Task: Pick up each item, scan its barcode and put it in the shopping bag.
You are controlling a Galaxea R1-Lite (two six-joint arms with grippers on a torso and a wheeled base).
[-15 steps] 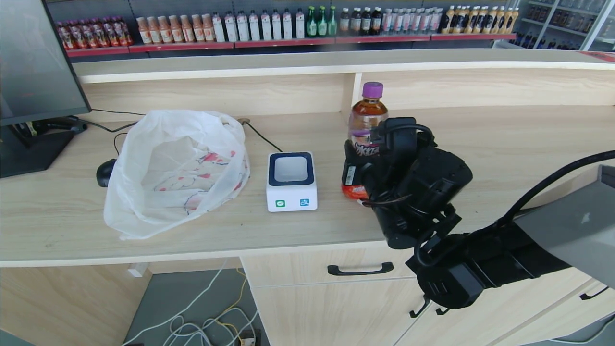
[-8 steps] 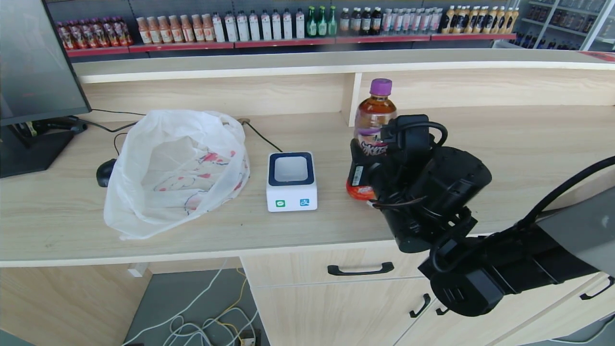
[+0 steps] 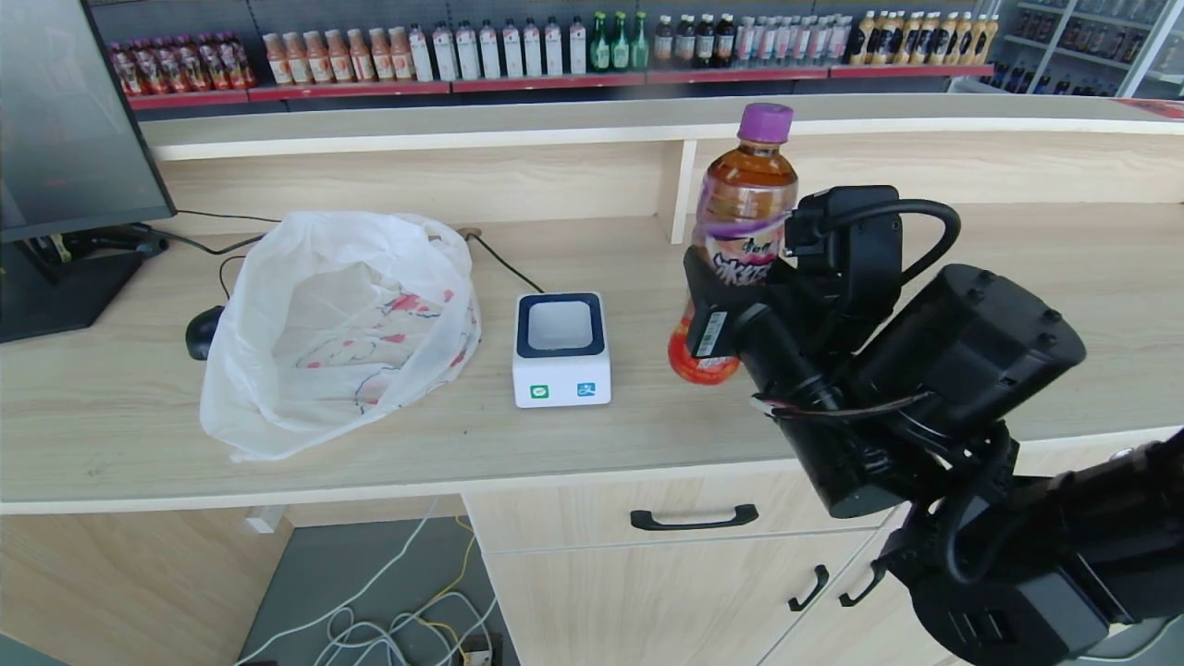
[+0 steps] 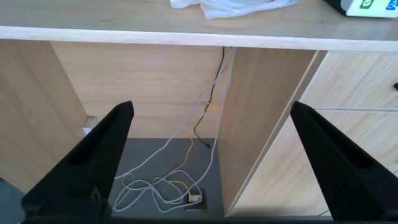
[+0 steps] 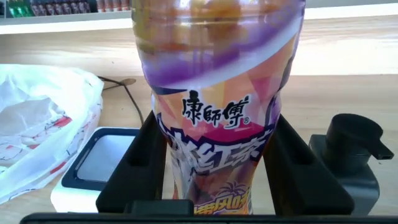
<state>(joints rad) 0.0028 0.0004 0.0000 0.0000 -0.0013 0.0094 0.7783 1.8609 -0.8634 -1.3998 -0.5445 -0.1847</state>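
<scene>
Plainly the pick-up is done and the scan is the step in hand. Across the whole scene runs the wooden counter (image 3: 1017,277), and on its left half sits the white plastic shopping bag (image 3: 338,324), mouth open and slumped toward the near edge.

To the right, the right gripper (image 3: 745,296) is clamped on a tea bottle (image 3: 745,185), its two black fingers pressing the lower label from either side, as the right wrist view shows. The left gripper (image 4: 208,162) hangs low in front of the counter's near face with its fingers spread wide and nothing between them (it has no part in this step).

The tea bottle stands upright in the grip, purple cap on top and amber drink inside. Its base seems to hang clear of the wood, though the head view does not make the gap plain. It is well right of the bag and just right of the scanner (image 3: 561,350), a small white box with a dark-framed window facing up, which sits between bag and bottle.

I judge the next move to be a short carry toward the near edge of the counter, still right of the scanner. The bottle would likely need tipping or turning so that the barcode faces down, and I cannot tell from these views which side carries it. Only after the scan does the bag come into play, farther left.
</scene>
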